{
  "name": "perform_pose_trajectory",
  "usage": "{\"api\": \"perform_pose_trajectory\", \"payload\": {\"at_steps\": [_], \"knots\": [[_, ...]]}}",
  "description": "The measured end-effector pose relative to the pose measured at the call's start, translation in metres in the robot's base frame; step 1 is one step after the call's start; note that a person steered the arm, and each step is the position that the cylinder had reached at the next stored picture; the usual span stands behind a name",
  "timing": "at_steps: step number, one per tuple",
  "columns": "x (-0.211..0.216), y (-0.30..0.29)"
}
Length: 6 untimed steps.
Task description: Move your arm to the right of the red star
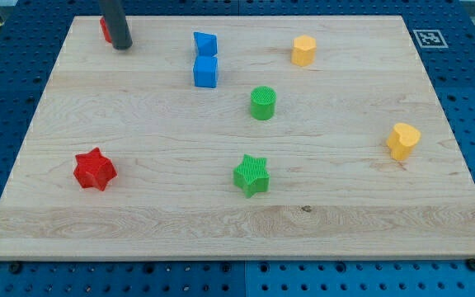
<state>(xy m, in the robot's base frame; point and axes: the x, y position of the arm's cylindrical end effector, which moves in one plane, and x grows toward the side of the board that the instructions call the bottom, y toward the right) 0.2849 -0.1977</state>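
The red star [95, 169] lies on the wooden board [138, 223] at the view's lower left. My dark rod comes down at the view's top left, and my tip [122, 46] rests on the board there, far above the red star and a little to its right. A red block [105, 29] sits right behind the rod, mostly hidden by it, so its shape cannot be made out.
Two blue blocks, one [205, 43] above the other [205, 72], sit right of my tip. A green cylinder [262, 103] and a green star [251, 175] lie mid-board. A yellow block [303, 50] is at top right and a yellow heart-like block [402, 140] at the right edge.
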Motion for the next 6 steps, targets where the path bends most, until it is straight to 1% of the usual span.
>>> {"api": "perform_pose_trajectory", "payload": {"at_steps": [1, 2, 3, 4, 6], "knots": [[0.037, 0.0], [0.083, 0.013], [0.125, 0.055], [0.166, 0.083], [0.28, 0.091]]}}
